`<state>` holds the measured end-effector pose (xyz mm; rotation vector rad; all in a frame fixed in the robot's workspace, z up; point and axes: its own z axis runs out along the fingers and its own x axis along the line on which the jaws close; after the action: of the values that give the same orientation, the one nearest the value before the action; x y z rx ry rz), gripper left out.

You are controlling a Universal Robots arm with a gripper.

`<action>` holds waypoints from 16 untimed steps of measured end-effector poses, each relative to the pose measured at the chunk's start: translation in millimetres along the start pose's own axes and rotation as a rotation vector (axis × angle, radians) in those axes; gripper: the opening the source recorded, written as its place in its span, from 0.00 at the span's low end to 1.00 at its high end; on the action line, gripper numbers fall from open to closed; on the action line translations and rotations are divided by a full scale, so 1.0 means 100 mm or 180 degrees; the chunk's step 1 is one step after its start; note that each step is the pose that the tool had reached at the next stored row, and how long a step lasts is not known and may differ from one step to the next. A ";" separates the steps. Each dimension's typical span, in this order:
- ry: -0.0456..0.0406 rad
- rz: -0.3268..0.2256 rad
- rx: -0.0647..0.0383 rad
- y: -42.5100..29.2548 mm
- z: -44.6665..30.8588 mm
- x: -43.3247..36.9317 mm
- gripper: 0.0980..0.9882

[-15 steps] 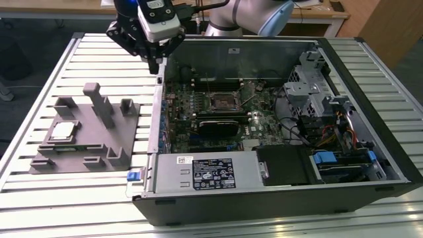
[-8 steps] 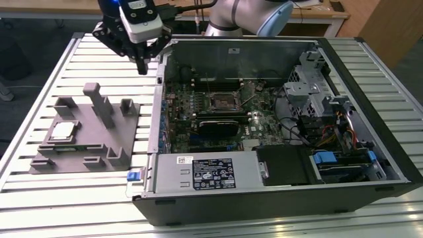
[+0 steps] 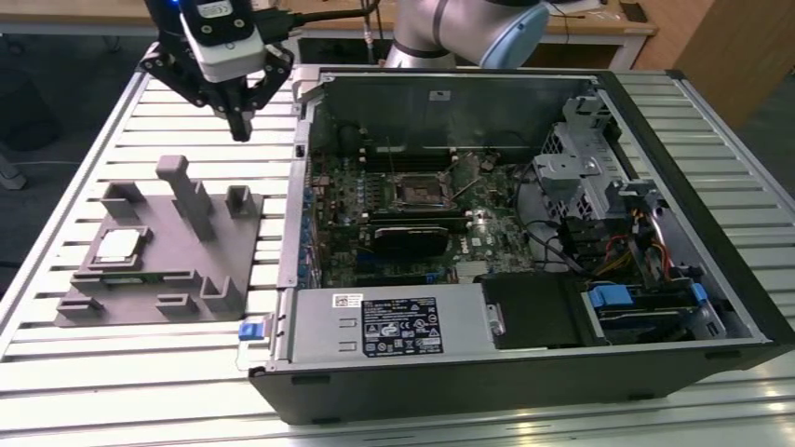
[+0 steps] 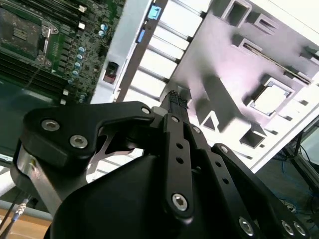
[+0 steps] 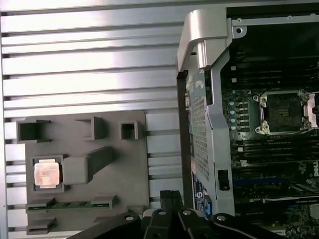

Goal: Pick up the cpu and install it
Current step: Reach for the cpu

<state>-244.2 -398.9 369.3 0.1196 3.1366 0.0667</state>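
The cpu (image 3: 118, 246) is a small pale square chip lying flat in a recess of the grey plastic block (image 3: 174, 279) on the slatted table, at the exterior view's left. Both wrist views show the cpu (image 4: 269, 99) (image 5: 47, 174) in its recess too. My gripper (image 3: 240, 130) hangs high above the table, beyond the block's far end and beside the computer case. Its fingers are shut together with nothing between them; their tips (image 5: 171, 195) meet in the first wrist view. The dark square socket (image 3: 420, 193) (image 5: 284, 112) on the motherboard stands bare.
The open computer case (image 3: 522, 372) lies on its side at the exterior view's right, its metal wall (image 5: 199, 99) rising between block and motherboard. Upright posts (image 3: 189, 191) stand on the grey block. A memory stick (image 5: 70, 204) lies in one of the block's slots.
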 end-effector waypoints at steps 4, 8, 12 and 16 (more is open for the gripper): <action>0.0000 0.0000 0.0000 -0.005 0.003 0.061 0.01; 0.0000 0.0000 0.0000 -0.009 0.008 0.115 0.01; 0.0000 0.0000 0.0000 -0.013 0.012 0.167 0.01; 0.0000 0.0000 0.0000 -0.018 0.017 0.223 0.01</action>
<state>-266.5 -398.9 367.6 0.1196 3.1366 0.0667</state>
